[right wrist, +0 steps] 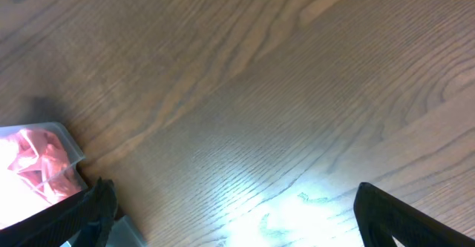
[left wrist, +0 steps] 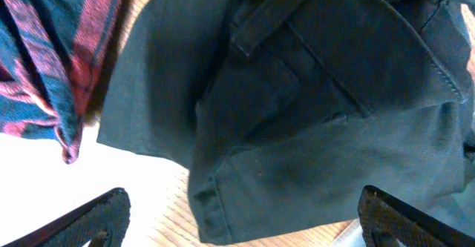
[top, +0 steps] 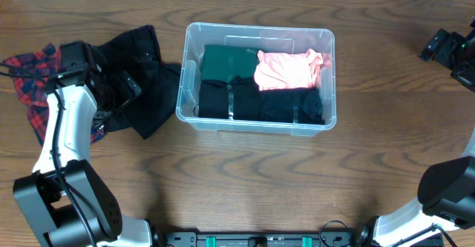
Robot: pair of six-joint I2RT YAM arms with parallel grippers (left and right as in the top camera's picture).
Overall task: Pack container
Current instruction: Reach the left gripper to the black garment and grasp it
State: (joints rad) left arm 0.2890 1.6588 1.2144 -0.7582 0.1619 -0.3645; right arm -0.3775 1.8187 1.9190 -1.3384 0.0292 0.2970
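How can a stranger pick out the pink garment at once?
Find the clear container in the middle of the wooden table. The pink garment lies in its far right corner. It is the only light piece, beside a green garment and black garments.

**Dark trousers fill the wrist camera's view**

A crumpled pair of dark grey trousers (left wrist: pixel 312 106) takes up the middle and the whole right of the picture. A belt loop (left wrist: pixel 256 30) sits near twelve o'clock, and a stitched seam runs along the edge at two o'clock. At ten o'clock lies a red and blue plaid shirt (left wrist: pixel 52 61), its hem hanging down just beside the trousers. Pale wooden table (left wrist: pixel 159 217) shows at seven o'clock, washed white by glare towards eight. The left gripper (left wrist: pixel 249 221) has its two black fingers (left wrist: pixel 96 219) at seven and five o'clock, spread wide with nothing held between them.
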